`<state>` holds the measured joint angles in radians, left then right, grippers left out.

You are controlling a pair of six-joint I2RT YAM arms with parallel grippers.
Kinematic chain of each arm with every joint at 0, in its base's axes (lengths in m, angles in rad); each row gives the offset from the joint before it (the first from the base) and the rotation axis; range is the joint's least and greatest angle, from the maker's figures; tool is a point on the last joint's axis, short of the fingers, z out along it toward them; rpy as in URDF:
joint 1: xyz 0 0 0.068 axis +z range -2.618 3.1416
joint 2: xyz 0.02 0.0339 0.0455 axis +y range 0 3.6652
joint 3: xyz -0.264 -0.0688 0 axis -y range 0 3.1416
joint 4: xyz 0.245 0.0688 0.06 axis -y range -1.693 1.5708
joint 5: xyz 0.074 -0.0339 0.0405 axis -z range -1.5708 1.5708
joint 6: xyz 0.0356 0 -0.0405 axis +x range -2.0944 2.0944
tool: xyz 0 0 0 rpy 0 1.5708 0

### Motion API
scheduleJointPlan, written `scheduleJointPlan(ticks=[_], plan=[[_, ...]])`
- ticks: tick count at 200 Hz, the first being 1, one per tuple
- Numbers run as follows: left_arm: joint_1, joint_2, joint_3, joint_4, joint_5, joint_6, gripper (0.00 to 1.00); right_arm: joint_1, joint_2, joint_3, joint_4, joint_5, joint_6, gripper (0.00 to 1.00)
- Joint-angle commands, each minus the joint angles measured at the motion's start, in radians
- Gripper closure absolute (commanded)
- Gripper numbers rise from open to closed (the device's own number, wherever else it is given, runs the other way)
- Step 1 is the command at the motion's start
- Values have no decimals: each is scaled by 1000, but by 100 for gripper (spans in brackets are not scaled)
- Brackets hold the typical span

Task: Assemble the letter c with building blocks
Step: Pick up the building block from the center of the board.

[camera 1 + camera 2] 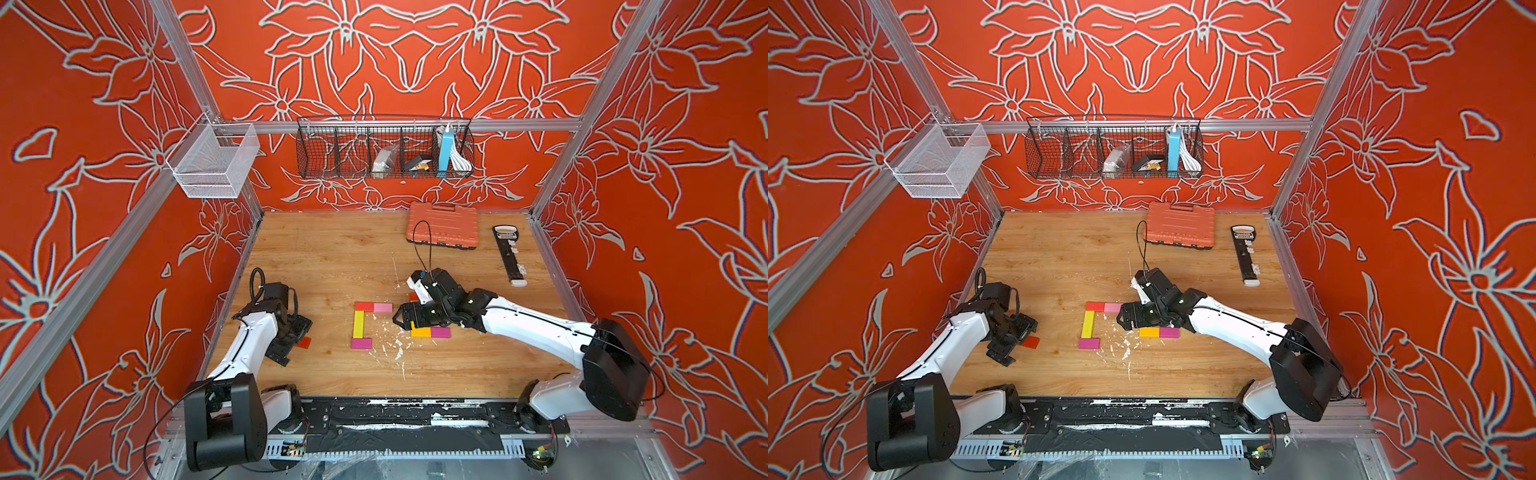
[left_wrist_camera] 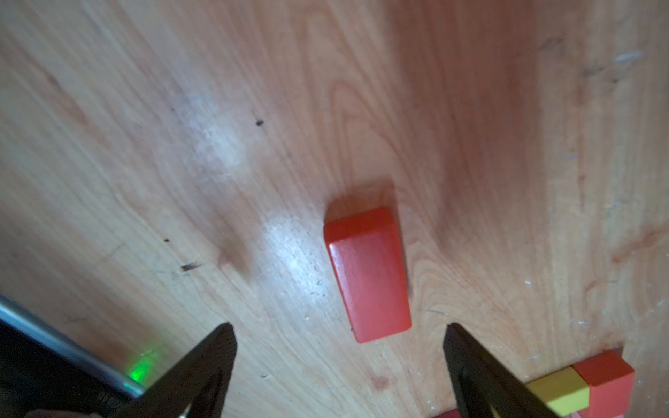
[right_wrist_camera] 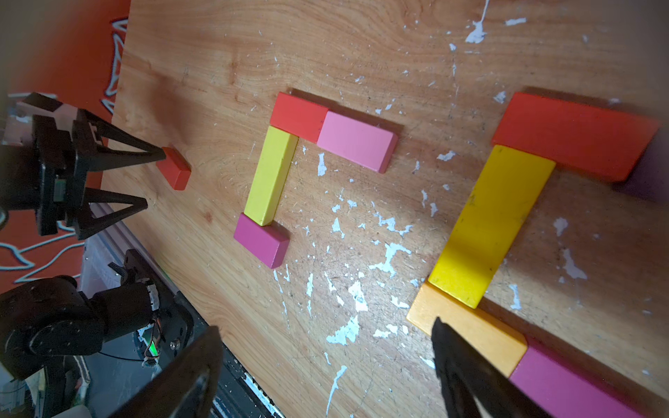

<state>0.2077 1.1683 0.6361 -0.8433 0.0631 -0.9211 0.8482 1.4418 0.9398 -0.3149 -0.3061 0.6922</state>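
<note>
Red (image 1: 364,306), pink (image 1: 383,308), yellow (image 1: 358,324) and magenta (image 1: 361,343) building blocks form a bracket at the table's middle. To its right a red (image 3: 572,134), a yellow (image 3: 488,224), an orange (image 3: 467,329) and a magenta block (image 3: 564,383) form a second bracket, with a purple block (image 3: 644,181) at its red end. My right gripper (image 3: 325,325) hovers open over this group, one fingertip above the orange block. A loose red block (image 2: 369,275) lies flat just ahead of my open left gripper (image 2: 340,327), which holds nothing.
An orange tool case (image 1: 441,227) and a black strip tool (image 1: 509,254) lie at the back right. A black wire basket (image 1: 384,147) and a white mesh basket (image 1: 212,162) hang on the frame. White flecks (image 1: 395,345) dot the wood between the two groups.
</note>
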Motion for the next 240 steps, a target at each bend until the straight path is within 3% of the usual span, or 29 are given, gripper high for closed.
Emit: scheduleJointPlan(ticks=[1, 115, 240], plan=[[-4, 15, -8, 18, -2, -51, 13, -5, 15, 27, -20, 28, 9, 7], [-39, 187, 46, 55, -42, -123, 16, -28, 26, 11, -7, 16, -21, 7], [-57, 179, 18, 64, -67, -142, 26, -75, -10, -34, 8, -11, -22, 7]])
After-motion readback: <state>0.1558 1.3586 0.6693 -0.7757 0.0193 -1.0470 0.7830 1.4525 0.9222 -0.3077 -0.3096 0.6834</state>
